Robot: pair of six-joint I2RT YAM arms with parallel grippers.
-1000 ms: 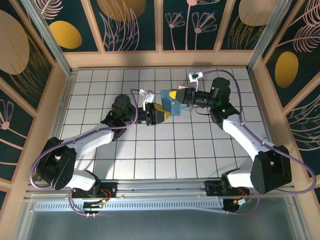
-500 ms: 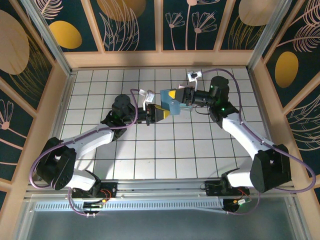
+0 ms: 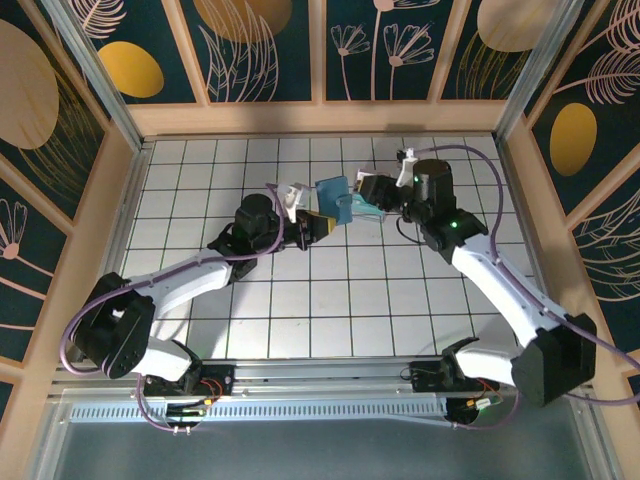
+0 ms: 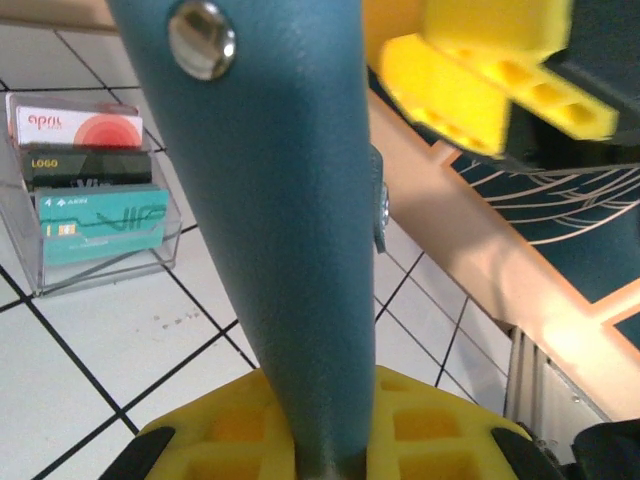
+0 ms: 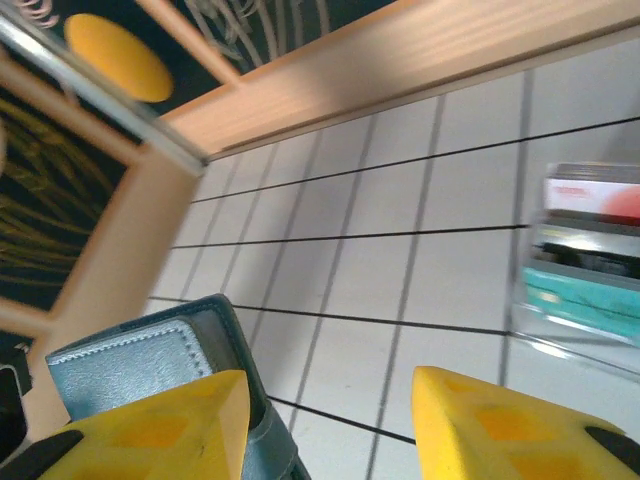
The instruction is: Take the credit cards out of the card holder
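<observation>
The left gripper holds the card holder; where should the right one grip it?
Probably the free panel of the card holder, opposite the end the left gripper is shut on. It stands edge-on between the arms, so the right gripper should come from the right, open jaws straddling it.

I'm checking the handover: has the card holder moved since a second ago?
Yes. Against the tiled floor, the card holder has shifted slightly left and toward the back wall; the left gripper holds it.
</observation>
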